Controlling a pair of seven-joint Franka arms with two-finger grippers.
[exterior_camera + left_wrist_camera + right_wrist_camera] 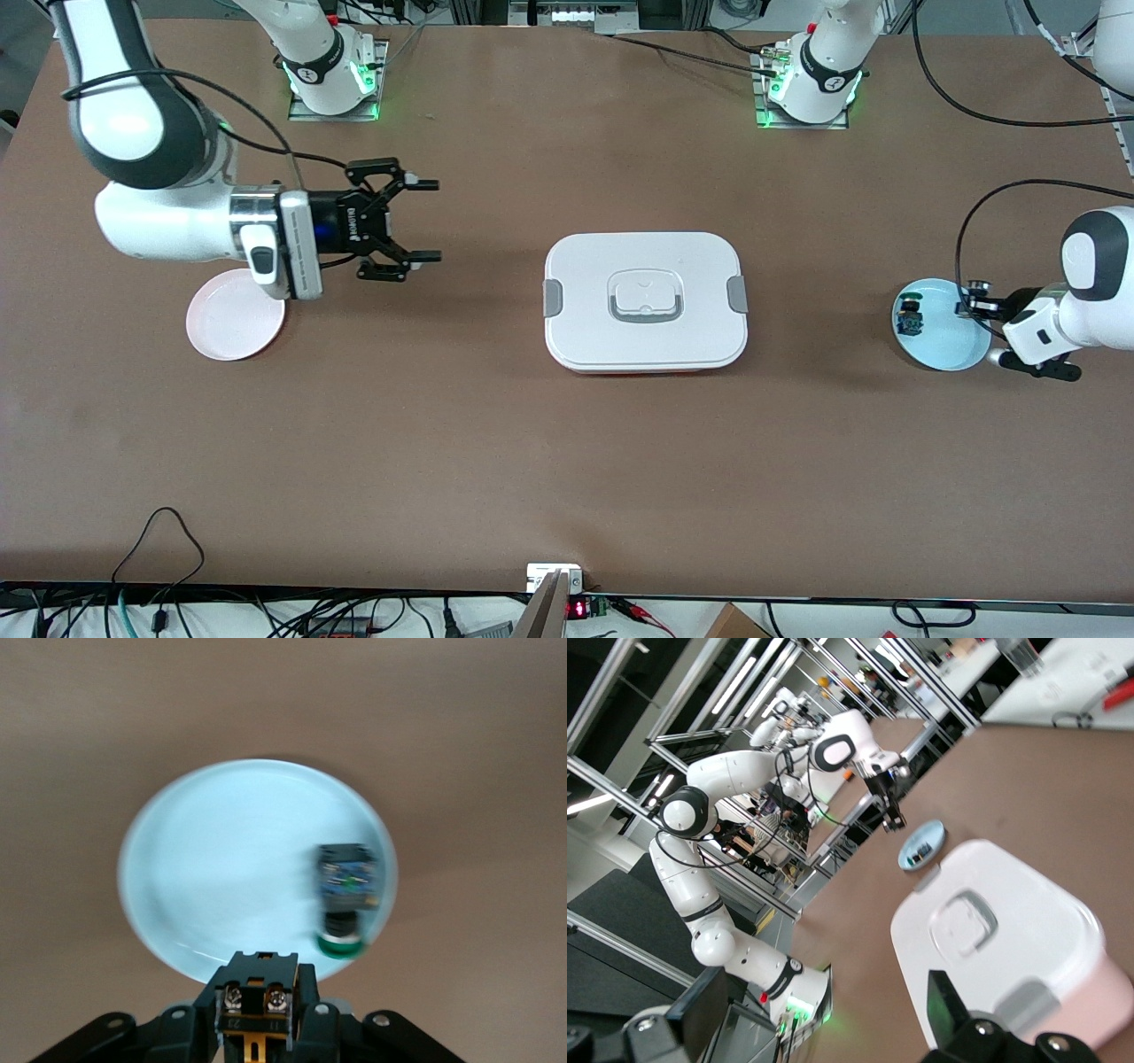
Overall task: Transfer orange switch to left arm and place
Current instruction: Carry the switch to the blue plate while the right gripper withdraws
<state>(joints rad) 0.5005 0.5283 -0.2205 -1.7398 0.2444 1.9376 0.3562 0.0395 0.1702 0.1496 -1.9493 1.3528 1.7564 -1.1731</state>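
Observation:
My left gripper hangs over the rim of the pale blue plate at the left arm's end of the table. It is shut on the orange switch. Only the switch's black-and-yellow body with two screws shows between the jaws; its orange cap is hidden. The white box with grey clips sits mid-table. My right gripper is open and empty, held sideways over the table between the pink plate and the box, its jaws pointing toward the box.
A small switch with a green cap and blue body lies on the blue plate, shown in the left wrist view too. Cables run along the table edge nearest the front camera.

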